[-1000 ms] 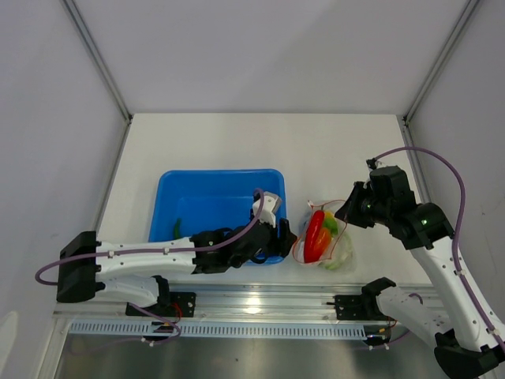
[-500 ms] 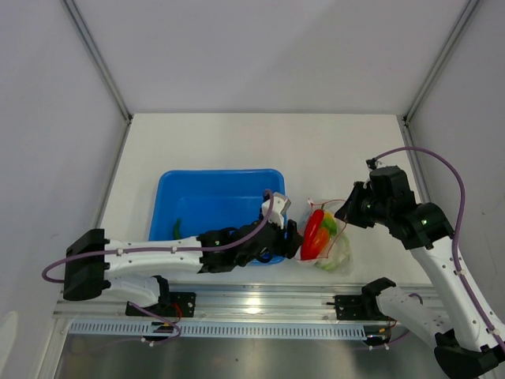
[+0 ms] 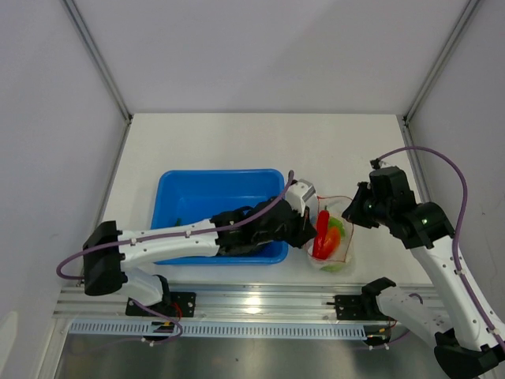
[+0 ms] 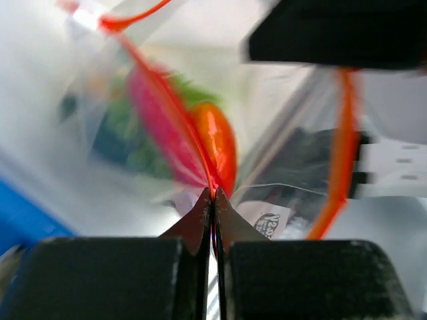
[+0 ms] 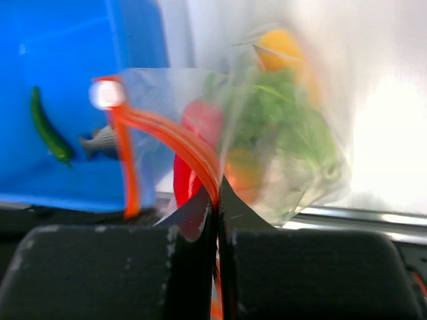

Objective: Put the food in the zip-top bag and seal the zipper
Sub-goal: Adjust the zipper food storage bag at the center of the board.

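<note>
White tabletop point(image 3: 237, 142) was noted beneath both arms, and the blue tray point(image 3: 197, 185) was taken as the reference. The zip-top bag point(image 3: 335, 246) was found just right of the tray, lifted by its mouth. The left gripper point(image 4: 213, 195) was seen pressed together on the zipper point(image 4: 165, 100) at the tray-side end. The right gripper point(image 5: 215, 185) was likewise pinched on the strip at the end farther from the tray. It was judged that the mouth was held from both ends so that it could be spread open for the remaining food.

Inside the bag, a red chili point(image 3: 321, 233), an orange piece and green pieces were observed. Inside the tray, a grey fish point(image 5: 103, 142) and a slender green vegetable point(image 5: 48, 127) were recorded, not yet bagged. Sealing was therefore judged premature.
</note>
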